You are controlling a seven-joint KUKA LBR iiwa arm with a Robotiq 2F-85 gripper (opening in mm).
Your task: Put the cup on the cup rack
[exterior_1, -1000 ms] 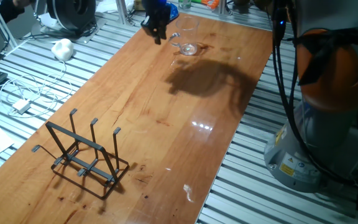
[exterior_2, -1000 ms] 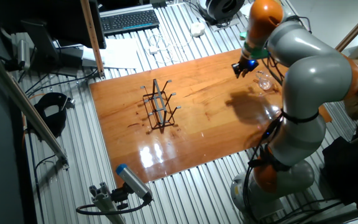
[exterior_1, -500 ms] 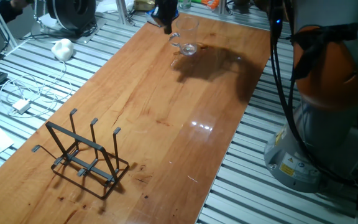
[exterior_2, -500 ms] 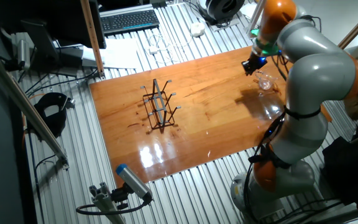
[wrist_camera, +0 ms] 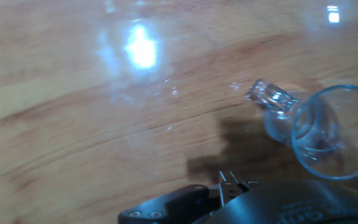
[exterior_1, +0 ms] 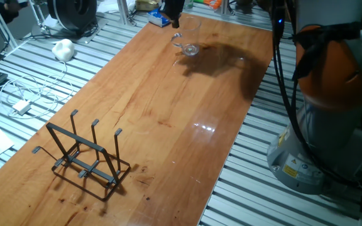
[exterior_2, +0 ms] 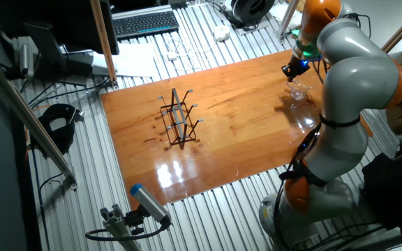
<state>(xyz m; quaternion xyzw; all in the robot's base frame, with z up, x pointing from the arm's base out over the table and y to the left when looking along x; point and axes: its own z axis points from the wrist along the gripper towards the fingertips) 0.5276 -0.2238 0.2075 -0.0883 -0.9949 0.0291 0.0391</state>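
Glass cup [exterior_1: 190, 39] standing upright, mouth up, on the wooden table [exterior_1: 168, 113] at the end far from the cup rack [exterior_1: 83, 158], well apart from it; same in the other fixed view, cup [exterior_2: 298, 91] at one end, rack [exterior_2: 179, 118] mid-table. Gripper [exterior_1: 171, 14] hanging just beside and above the cup, handle side, not touching as far as can be judged. Finger spread: shut, fingertips dark and small in both fixed views, but hand view shows them close together at the bottom edge. Hand view looking down into cup [wrist_camera: 319, 132], open rim a clear ring, side handle [wrist_camera: 271, 96] sticking out away from the gripper body. Handling guess: light, rigid, smooth glass, so slippery under metal pads and easy to chip or tip. Best hold probably across the wall just under the rim, or pinching the rim wall next to the handle, moderate force only. Handle looks too thin and rounded for a stable pinch. Transparent edges hard to read, so slow approach advised.
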